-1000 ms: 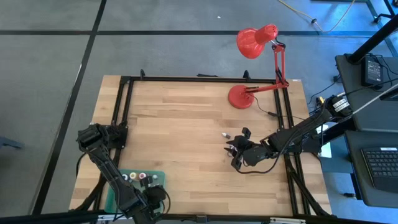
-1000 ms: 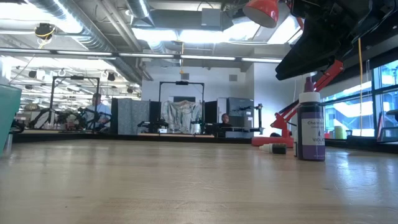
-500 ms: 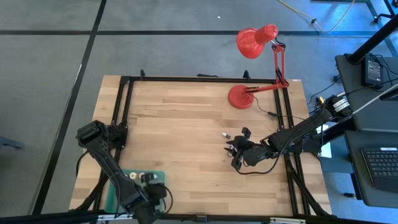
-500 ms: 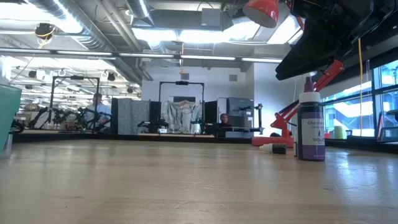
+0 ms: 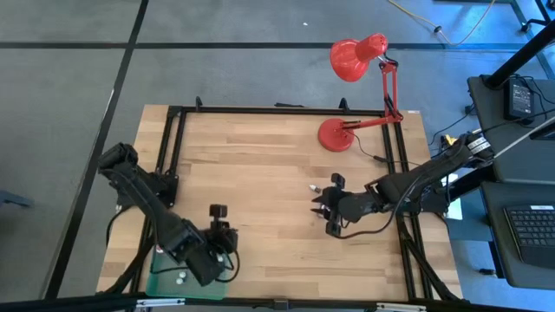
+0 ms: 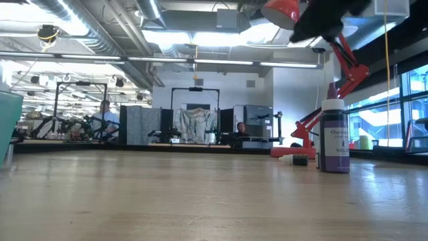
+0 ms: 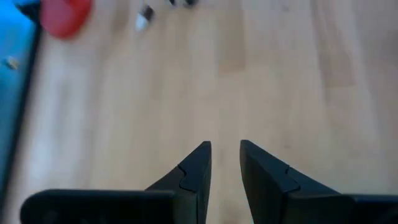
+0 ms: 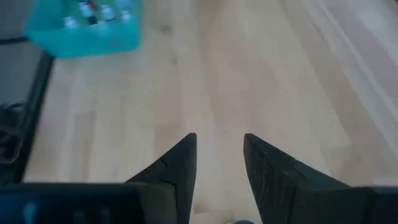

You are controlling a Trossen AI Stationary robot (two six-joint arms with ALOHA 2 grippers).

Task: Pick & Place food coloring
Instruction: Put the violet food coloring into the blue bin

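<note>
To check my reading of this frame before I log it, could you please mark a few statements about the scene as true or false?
1. The red desk lamp stands on the wooden table. True.
2. The dark violet bottle with a white cap lies on its side. False: it stands upright.
3. The right gripper holds a bottle. False: its fingers are apart with nothing between them.
4. The translucent green tray holds small bottles. True.
5. The left gripper hovers over the lamp's base. False: it is near the tray, far from the lamp.
</note>
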